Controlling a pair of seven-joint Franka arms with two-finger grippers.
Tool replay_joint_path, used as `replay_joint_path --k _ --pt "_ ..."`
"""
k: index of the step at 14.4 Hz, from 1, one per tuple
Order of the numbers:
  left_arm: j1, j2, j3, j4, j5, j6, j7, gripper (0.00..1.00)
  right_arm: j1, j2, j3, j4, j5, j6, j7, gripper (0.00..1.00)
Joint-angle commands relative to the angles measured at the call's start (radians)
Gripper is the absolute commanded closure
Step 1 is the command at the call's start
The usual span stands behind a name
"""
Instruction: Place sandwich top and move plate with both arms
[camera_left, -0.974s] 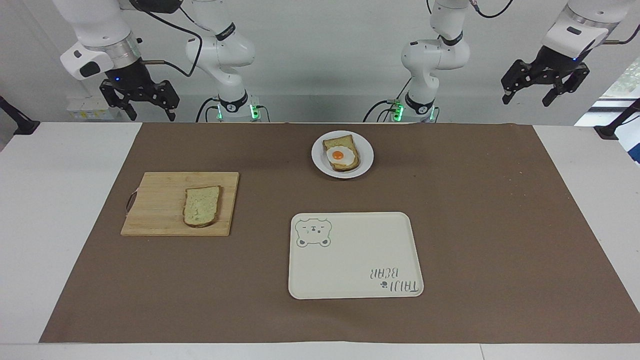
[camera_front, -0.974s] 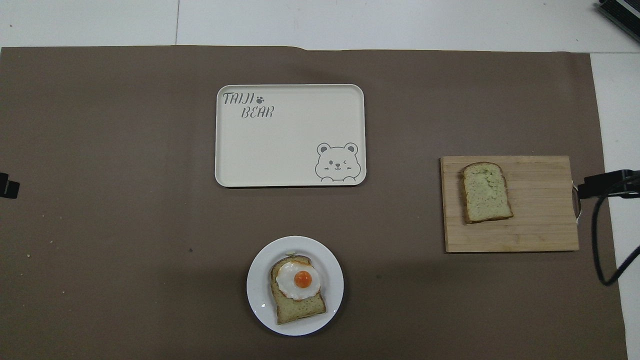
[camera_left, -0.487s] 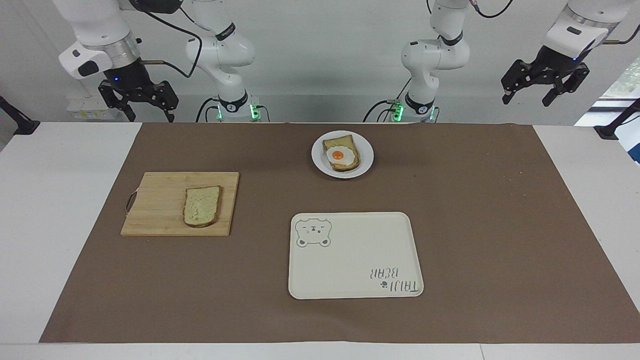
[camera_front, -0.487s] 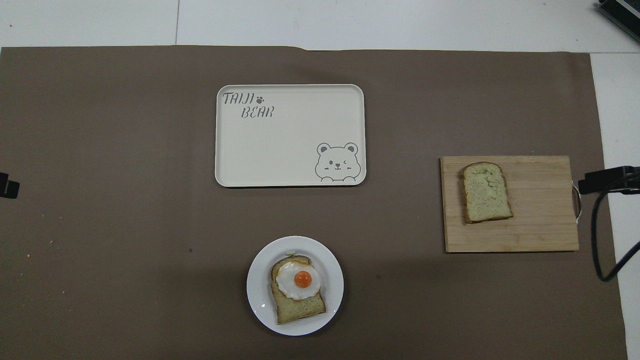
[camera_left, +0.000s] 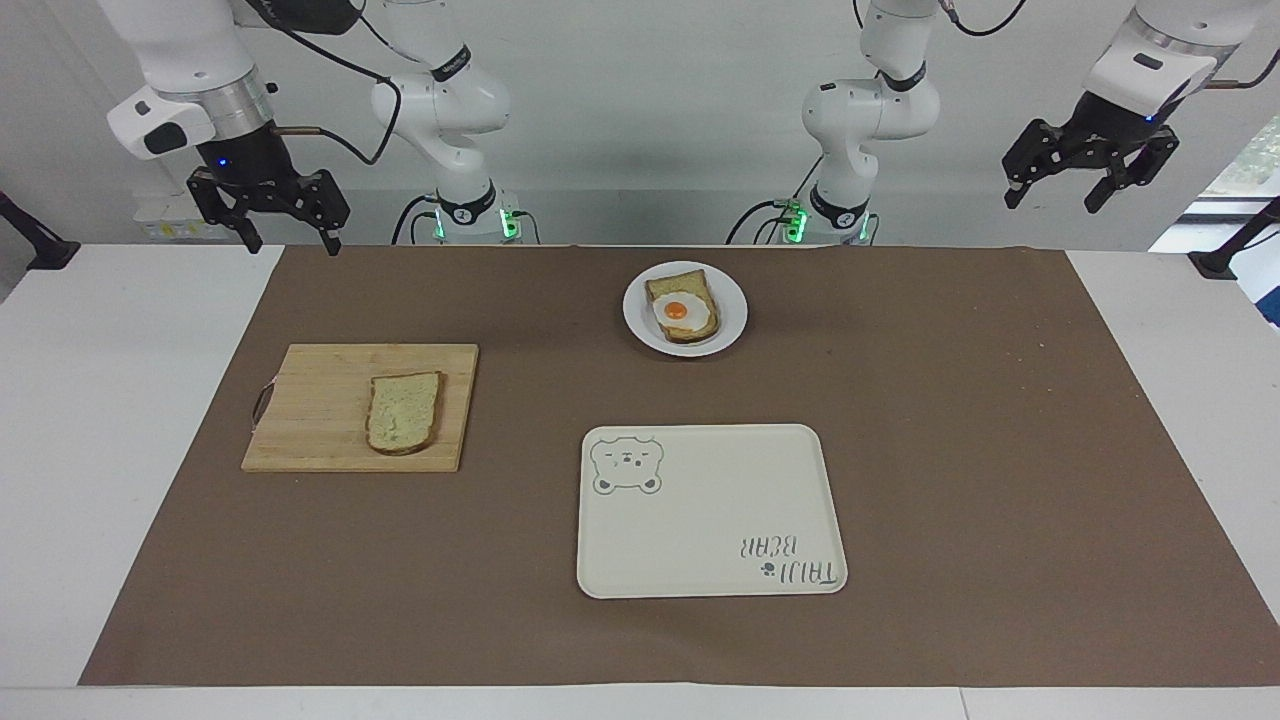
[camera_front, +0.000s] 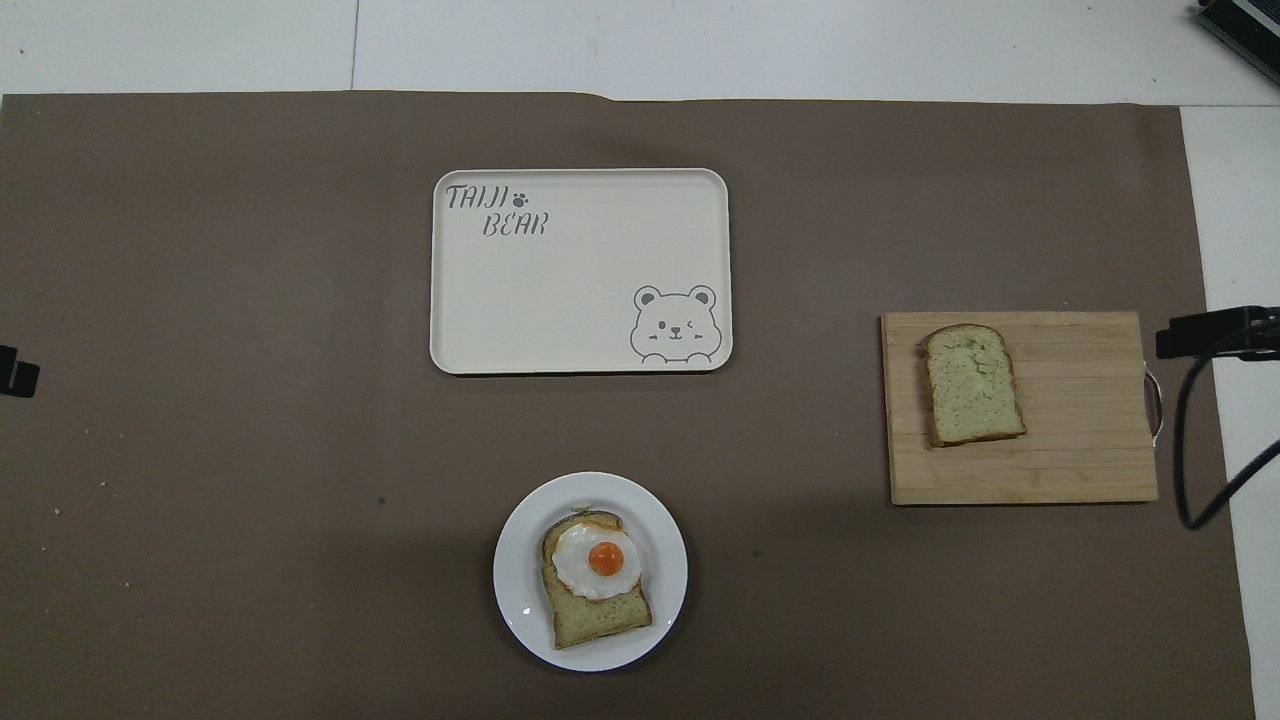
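The sandwich top (camera_left: 403, 411) lies flat on a wooden board (camera_left: 320, 405), toward the right arm's end of the table. It is a pale bread slice with a brown crust, and nothing touches it. The plate (camera_left: 731, 310) sits near the middle of the table, nearer to the robots than the board. On the plate lies a darker toast slice (camera_left: 682, 289) with a fried egg (camera_left: 684, 314) on top. A cream tray with a bear drawing (camera_left: 710, 510) lies farther from the robots than the plate, and it has nothing on it.

The right gripper (camera_left: 283, 233) hangs high in the air over the table edge at its own end, with its fingers spread wide and nothing in them. The left gripper (camera_left: 1080, 190) hangs high over its own end of the table, also spread wide and holding nothing. The left arm looks like it is waiting.

It looks like the very first step: no bread has been picked up yet. Next, the right gripper likely has to come down over the board and pinch the bread slice by its edges. Then it should carry the slice over and lay it on the egg. The bread is thin and lies flat, so getting fingers around it may be tricky. After that, both arms would need to take the plate by its rim.
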Motion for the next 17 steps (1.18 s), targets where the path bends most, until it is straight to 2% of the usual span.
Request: replay_joint_path --k 1,6,9,11,17 --pt "0.012 -0.014 -0.005 -0.005 -0.010 -0.014 -0.008 0.00 -0.021 0.059 0.007 -0.010 0.050 0.082 -0.026 0.00" --pt "0.012 -0.014 -0.005 -0.005 -0.010 -0.014 -0.008 0.00 -0.024 0.184 0.007 -0.009 0.054 0.223 -0.079 0.00" --pt "0.012 -0.014 -0.005 -0.005 -0.010 -0.014 -0.008 0.00 -0.041 0.276 0.007 -0.010 0.113 0.320 -0.132 0.00" --pt "0.012 -0.014 -0.005 -0.005 -0.010 -0.014 -0.008 0.00 -0.044 0.308 0.007 -0.024 0.116 0.363 -0.162 0.00" --pt "0.012 -0.014 -0.005 -0.005 -0.010 -0.014 -0.008 0.00 -0.058 0.313 0.007 -0.232 0.185 0.528 -0.300 0.00"
